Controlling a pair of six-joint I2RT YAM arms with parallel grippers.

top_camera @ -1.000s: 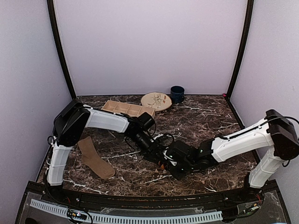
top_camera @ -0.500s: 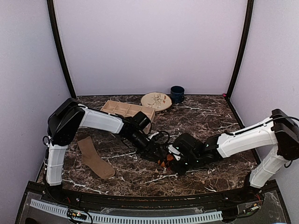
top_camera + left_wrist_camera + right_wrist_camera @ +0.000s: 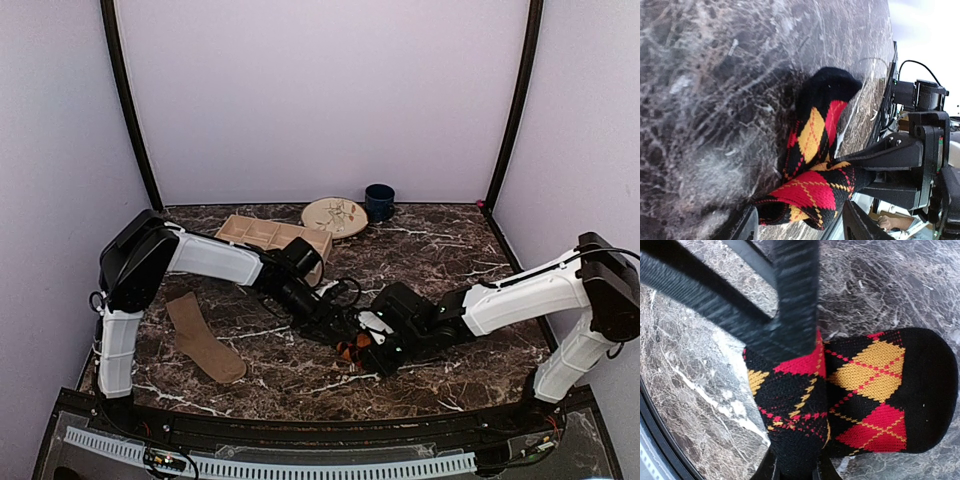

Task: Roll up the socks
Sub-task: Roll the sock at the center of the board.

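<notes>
My right fingers sit at the bottom edge of the right wrist view. They are pinched narrow on a fold of the black sock with red and orange argyle diamonds, so my right gripper holds it. The sock's rounded black end points right and rests on the dark brown marble-patterned table. One of my left fingers, black and ribbed, comes down from the top edge and lies across the fold.

In the left wrist view my left fingers stand wide apart at the bottom edge. The bunched argyle sock fills the gap of my left gripper. Both fingers touch the fabric, but I cannot tell whether they squeeze it or only flank it. The sock's black end lies on the table further up. My right gripper reaches in from the right side and grips the fabric.

From the top camera, my two grippers meet nose to nose near the middle of the table, toward the near edge. The argyle sock is between and beneath them, and only orange and red specks show. The plain tan-brown sock lies flat, well apart to the left, near my left arm's base. Along the far edge stand a light wooden compartment tray and a round cream plate whose drawing is too small to make out. A dark blue cup stands just beside the plate.
</notes>
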